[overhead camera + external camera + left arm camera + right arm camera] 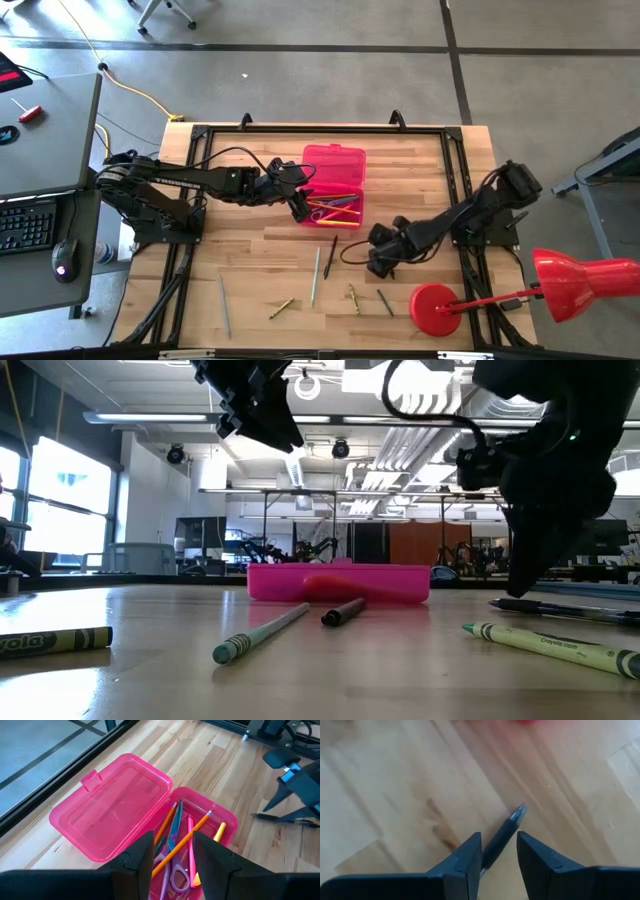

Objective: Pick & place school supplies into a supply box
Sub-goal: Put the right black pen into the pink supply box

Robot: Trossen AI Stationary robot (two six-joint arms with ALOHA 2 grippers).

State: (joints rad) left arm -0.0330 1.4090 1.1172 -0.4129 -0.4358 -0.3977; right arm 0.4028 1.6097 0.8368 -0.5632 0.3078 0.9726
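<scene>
Fingers of the right claw point(499, 851) stand apart, straddling a dark pen point(503, 836) on the table point(395, 795).

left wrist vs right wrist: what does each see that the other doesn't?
Left wrist only: the open pink supply box with pencils and purple scissors inside, lid laid flat; the right arm's hand farther off; the left hand open above the box.
Right wrist only: a close view of the dark pen on bare wood, lying between the open right hand's fingers, not yet gripped.
Both: the wooden table and the dark pen.
</scene>
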